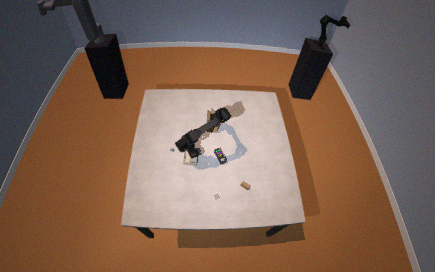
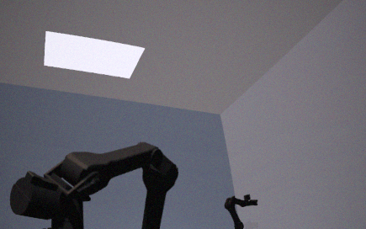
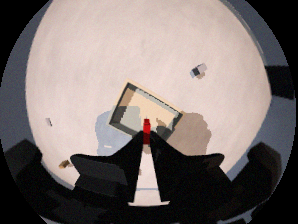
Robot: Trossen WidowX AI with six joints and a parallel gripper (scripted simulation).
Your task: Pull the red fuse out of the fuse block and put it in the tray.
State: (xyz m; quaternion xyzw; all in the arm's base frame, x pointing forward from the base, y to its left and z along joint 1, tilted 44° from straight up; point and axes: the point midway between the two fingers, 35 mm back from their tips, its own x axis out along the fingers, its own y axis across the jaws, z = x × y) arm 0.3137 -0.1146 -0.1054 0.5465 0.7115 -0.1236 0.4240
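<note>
My gripper (image 3: 146, 133) is shut on the red fuse (image 3: 147, 131), which stands upright between the fingertips in the wrist view. The tan tray (image 3: 145, 112) with a dark rim lies right below and just beyond the fuse. In the top view my gripper (image 1: 188, 146) hangs over the tray (image 1: 191, 159), which the arm mostly hides. The dark fuse block (image 1: 221, 162) with its coloured fuses sits on the table to the right of the tray, apart from the arm.
A small tan block (image 1: 246, 185) and a tiny grey piece (image 1: 217, 196) lie nearer the table's front. A small grey bit (image 1: 172, 148) lies left of the tray. Two black pedestals (image 1: 107, 65) stand on the floor behind the table.
</note>
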